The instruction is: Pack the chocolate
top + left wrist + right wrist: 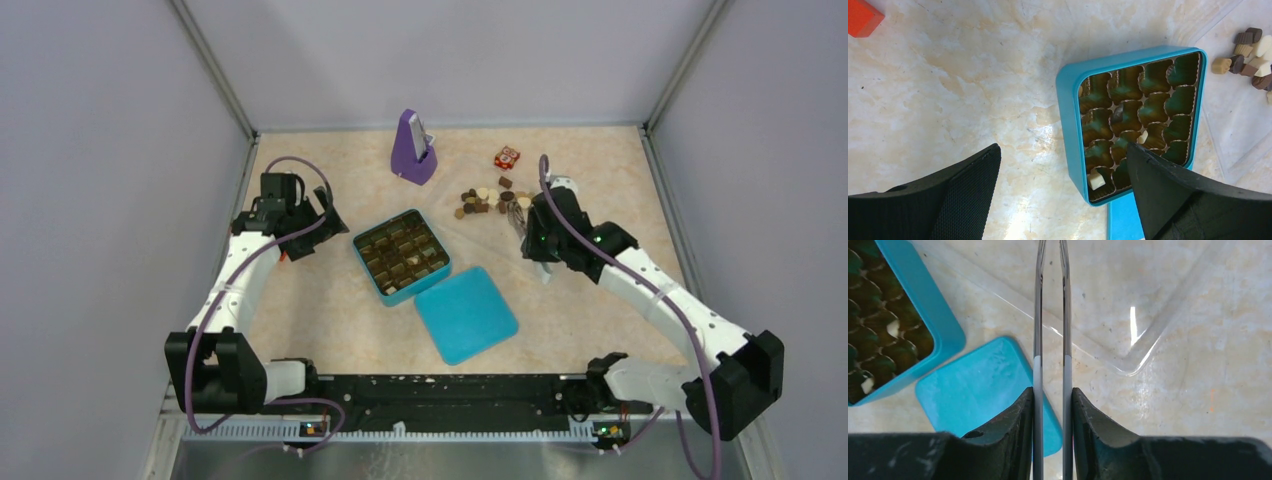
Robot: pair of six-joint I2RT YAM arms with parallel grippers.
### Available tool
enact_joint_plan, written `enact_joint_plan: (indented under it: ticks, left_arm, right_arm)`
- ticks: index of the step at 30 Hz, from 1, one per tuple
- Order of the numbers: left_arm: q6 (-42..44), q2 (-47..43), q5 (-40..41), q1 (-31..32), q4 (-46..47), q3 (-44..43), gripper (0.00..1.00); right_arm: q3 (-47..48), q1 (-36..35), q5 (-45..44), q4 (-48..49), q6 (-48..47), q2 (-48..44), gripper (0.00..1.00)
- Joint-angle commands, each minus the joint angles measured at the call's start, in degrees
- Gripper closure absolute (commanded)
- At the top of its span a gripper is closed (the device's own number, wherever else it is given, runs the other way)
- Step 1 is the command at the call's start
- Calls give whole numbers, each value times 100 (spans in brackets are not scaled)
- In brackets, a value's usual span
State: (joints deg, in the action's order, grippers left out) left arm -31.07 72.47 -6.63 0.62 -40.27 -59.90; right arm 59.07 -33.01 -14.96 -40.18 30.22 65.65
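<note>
While the right fingers clamp thin tweezers and the left fingers gape empty, a chocolate may squirt loose short of the box.

Beige marbled tabletop, plain grey walls, metal corner posts.

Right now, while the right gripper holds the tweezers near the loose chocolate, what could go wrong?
1. The tweezers in the right gripper are thin and smooth, so a small piece could slip out.
2. The chocolate lies bunched together; the tips may push neighbours away.
3. The cups in the box are narrow, so a piece could land tilted.
</note>
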Motion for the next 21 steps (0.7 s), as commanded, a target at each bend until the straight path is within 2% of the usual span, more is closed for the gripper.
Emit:
enact_joint_plan:
  ticks: [1,16,21]
  left_arm:
    - [75,-61,-60,-20,107,-192,1]
    - [75,-53,34,-20,116,-195,1]
    - [75,-50,81,-26,116,-189,1]
  right_arm:
    - [-137,14,26,78,-66,84,70]
    - [79,14,-202,663,-488,1332,66]
    - [292,14,-243,770,-607,1663,62]
